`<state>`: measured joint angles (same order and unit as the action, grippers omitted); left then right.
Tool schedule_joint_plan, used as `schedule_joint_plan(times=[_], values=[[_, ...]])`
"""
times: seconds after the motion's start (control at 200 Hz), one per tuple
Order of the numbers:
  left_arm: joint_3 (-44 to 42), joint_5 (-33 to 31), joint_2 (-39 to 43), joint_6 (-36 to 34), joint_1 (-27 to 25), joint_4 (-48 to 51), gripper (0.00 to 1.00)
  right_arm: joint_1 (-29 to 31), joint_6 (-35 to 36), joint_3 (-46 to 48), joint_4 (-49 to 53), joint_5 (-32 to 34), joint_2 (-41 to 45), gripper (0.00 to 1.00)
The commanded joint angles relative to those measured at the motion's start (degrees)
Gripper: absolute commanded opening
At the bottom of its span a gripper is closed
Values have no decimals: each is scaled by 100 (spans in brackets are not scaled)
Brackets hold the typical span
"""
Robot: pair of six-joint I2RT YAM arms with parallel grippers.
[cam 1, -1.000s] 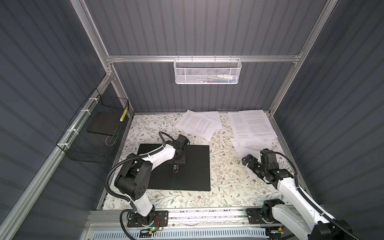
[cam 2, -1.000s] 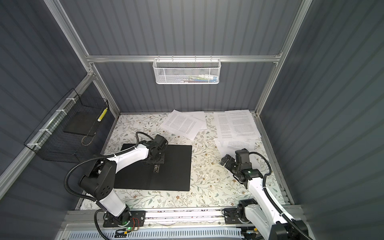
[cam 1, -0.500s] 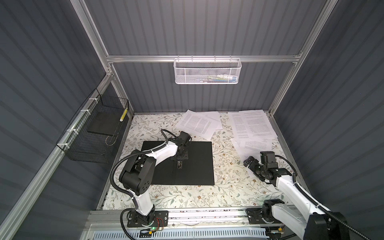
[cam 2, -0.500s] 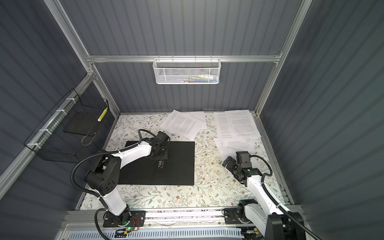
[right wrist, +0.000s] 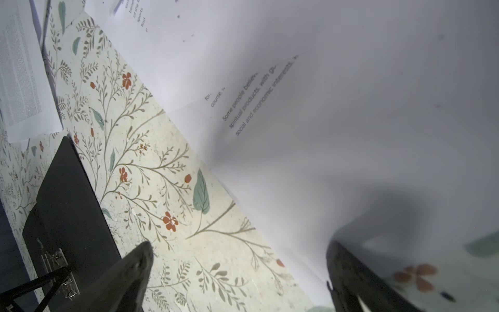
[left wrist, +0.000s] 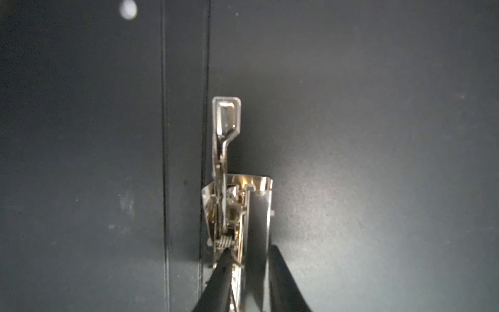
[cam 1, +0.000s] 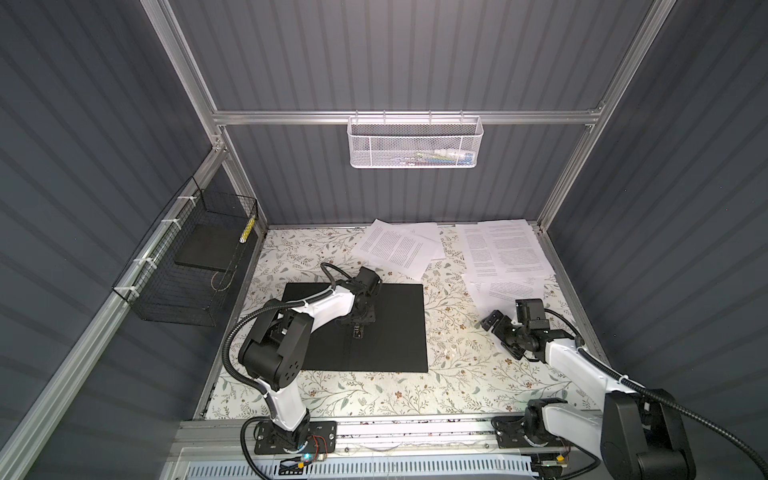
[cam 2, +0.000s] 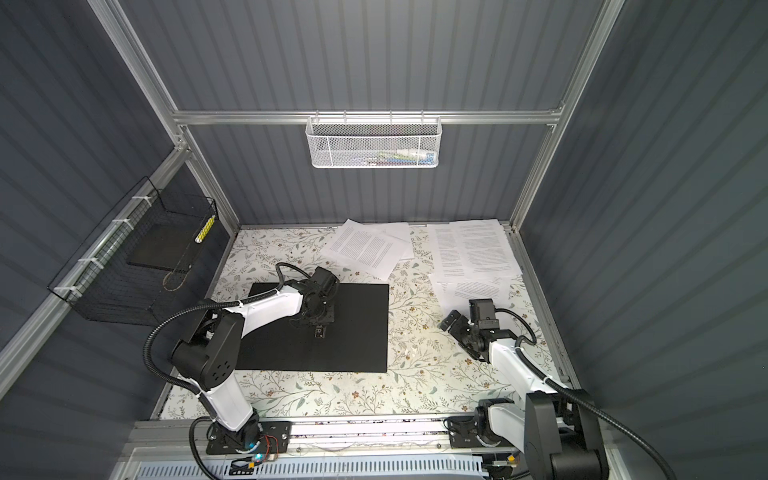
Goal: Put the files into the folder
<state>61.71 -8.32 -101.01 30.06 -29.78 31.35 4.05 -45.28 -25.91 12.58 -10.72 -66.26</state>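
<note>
The files (cam 1: pixel 503 253) lie loose on the counter (cam 1: pixel 415 386) in 2 groups, upper middle and upper right in both top views. None is yet in the folder (cam 1: pixel 395 332), which lies open and flat at centre left. Its clip (left wrist: pixel 229 189) sits by the spine at the folder's middle, and the lever looks raised. The left tool (left wrist: pixel 249 254) straddles the clip's base with a narrow gap between its fingers; I cannot tell whether it pinches the metal or has let go. The step looks like readying the clip: best to leave the lever fully up and lift straight off, so the folder does not skid. The right tool (cam 1: pixel 500 336), spread wide and empty, hovers low at the lower edge of the nearest sheet (cam 1: pixel 507 289), right of the folder and apart from it. For the pickup I would approach that edge at a shallow angle, since flat paper gives little to pinch, and take 1 sheet.
</note>
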Motion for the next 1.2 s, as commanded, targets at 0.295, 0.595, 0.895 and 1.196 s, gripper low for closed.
schedule_joint_plan(times=[0.295, 0.595, 0.895, 1.196], values=[[-91, 235, 899, 6, 226, 236, 65, 1104, -772, -36, -342, -221, -674, 99], [321, 629, 1205, -199, 306, 353, 84, 2224, -1479, -84, -873, 6, -1016, 99], [424, 2274, 1535, -497, -5, -121, 99, 2946, -2246, 124, -2145, -456, -1284, 99], [884, 3101, 620, -284, -1284, -769, 99, 1315, -777, -286, 99, -9, 379, 99]])
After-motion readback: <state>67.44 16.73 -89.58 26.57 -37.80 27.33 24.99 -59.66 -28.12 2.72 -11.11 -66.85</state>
